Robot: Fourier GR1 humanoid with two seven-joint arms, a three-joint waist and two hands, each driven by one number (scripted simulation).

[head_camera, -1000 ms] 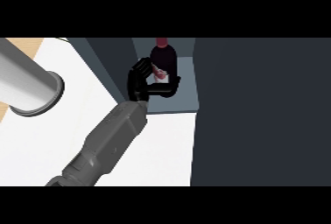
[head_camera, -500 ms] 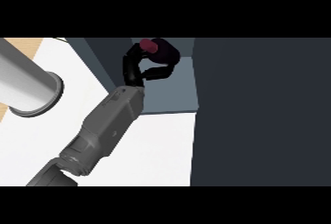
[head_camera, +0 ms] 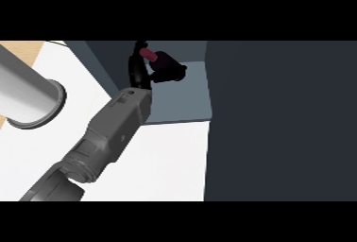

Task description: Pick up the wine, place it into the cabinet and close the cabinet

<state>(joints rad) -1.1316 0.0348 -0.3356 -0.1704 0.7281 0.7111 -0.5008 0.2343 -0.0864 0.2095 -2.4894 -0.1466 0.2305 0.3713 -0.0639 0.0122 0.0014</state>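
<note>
Reaching from the lower left of the head view, one grey forearm (head_camera: 115,130) runs diagonally up to a black robot hand (head_camera: 150,71) positioned inside the open cabinet (head_camera: 174,104). By the way the arm enters at the lower left edge it reads as the left arm, though the frame alone does not settle this beyond doubt. The robot hand has its fingers curled around the wine (head_camera: 148,53), which is tipped sideways; its red top shows between the fingers and its dark body extends to the right of the hand. The wine lies near the back of the cabinet's blue-grey interior, close to the upper edge of the visible scene. Whether its base touches the cabinet floor cannot be told.

A large dark panel (head_camera: 279,123) fills the right part of the view, bordering the lit interior of the cabinet; it appears to be the cabinet door or side. A darker wall of the cabinet slants along the left of the interior. The white bench (head_camera: 167,160) spreads below and to the left of the cabinet. A pale grey cylinder with a flared rim (head_camera: 28,99) occupies the left edge, over a strip of tan surface (head_camera: 21,47) at the upper left corner. The other robot hand does not show.
</note>
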